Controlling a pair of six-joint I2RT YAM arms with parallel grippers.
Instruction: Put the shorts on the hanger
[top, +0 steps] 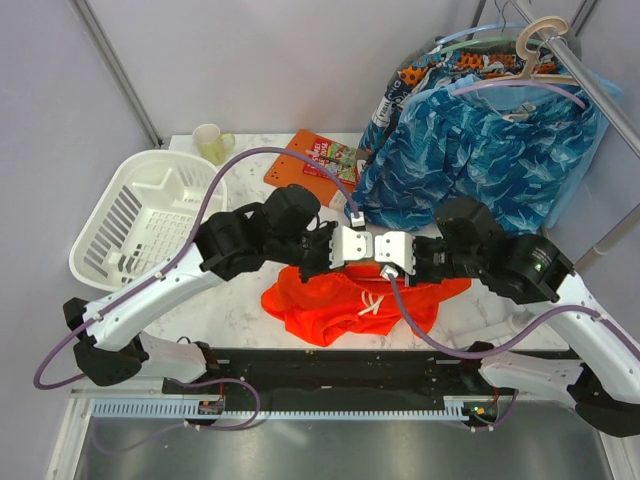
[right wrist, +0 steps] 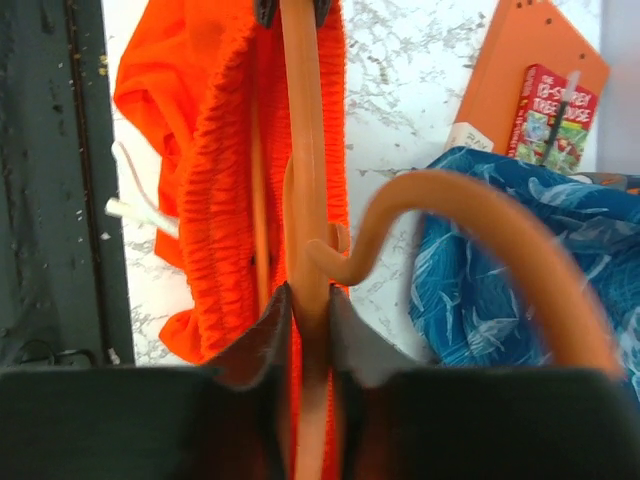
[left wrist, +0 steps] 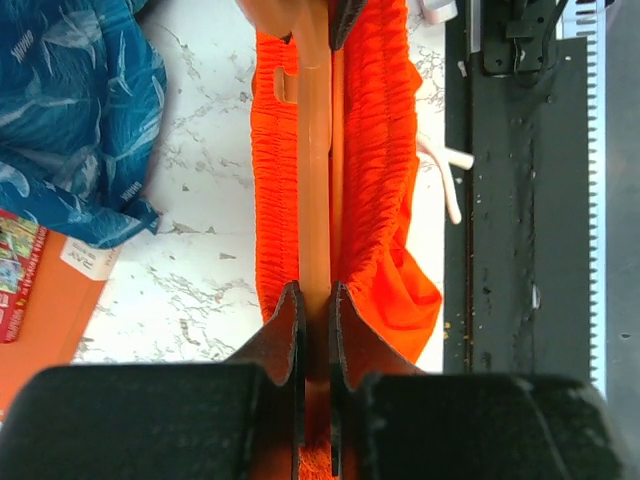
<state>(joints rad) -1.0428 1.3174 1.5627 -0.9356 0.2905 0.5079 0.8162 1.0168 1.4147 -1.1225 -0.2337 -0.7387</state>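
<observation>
The orange-red shorts (top: 340, 305) lie crumpled on the marble table between the two arms, the white drawstring (top: 372, 303) on top. In the left wrist view the ruched waistband (left wrist: 380, 150) runs along both sides of the thin orange hanger (left wrist: 313, 150). My left gripper (left wrist: 316, 300) is shut on that bar. My right gripper (right wrist: 309, 300) is shut on the hanger (right wrist: 305, 120) just below its curved hook (right wrist: 480, 205), shorts (right wrist: 220, 150) to the left. From above, the left gripper (top: 350, 250) and right gripper (top: 398, 252) nearly touch; the hanger is hidden there.
A white basket (top: 140, 215) and a pale cup (top: 210, 142) stand at the back left. An orange board with a booklet (top: 310, 160) lies behind the arms. A blue patterned garment (top: 480, 160) hangs from the rack rod (top: 590, 75) at the back right. A black strip (top: 350, 370) lines the near edge.
</observation>
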